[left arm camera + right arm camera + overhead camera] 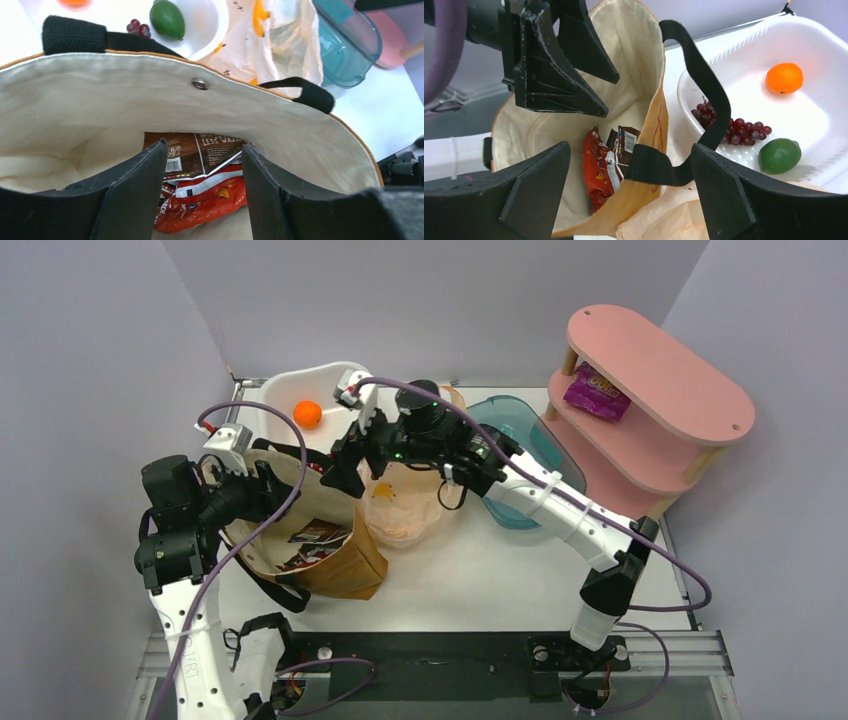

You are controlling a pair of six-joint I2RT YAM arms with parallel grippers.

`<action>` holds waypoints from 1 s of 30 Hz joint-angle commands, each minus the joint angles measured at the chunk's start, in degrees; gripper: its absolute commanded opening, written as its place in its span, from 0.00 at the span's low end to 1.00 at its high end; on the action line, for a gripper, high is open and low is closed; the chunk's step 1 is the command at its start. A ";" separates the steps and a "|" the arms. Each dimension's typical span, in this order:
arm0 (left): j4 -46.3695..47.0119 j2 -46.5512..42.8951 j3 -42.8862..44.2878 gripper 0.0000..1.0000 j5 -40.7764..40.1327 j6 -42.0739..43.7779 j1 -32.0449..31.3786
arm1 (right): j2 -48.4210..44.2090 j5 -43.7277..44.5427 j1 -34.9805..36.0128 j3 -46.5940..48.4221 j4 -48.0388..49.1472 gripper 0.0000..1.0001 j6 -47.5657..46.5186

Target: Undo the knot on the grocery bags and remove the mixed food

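Observation:
The mustard-brown canvas tote (pixel 345 560) stands open at centre-left. Inside it lie a red Doritos bag (pixel 200 202) and a dark brown snack bag (pixel 200 150). My left gripper (pixel 205 165) is open and empty, inside the tote's mouth above these bags. My right gripper (pixel 631 180) is open, with the tote's right rim and black strap (pixel 659 167) between its jaws. The peach plastic bag (pixel 405 505) lies slumped just right of the tote. An orange (pixel 784 78), dark red grapes (pixel 734 127) and a small green fruit (pixel 779 156) sit in the white tub (pixel 814 117). No bell pepper is clearly visible.
A teal tub (pixel 525 440) stands right of the peach bag, under my right arm. A pink three-tier shelf (pixel 650 390) at the back right holds a purple snack packet (pixel 597 395). Grey walls close in the left, back and right.

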 commanded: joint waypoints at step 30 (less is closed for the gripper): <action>-8.30 -0.35 -8.11 0.59 13.47 36.84 -9.78 | -0.31 0.65 -8.91 1.98 -11.20 0.00 -31.54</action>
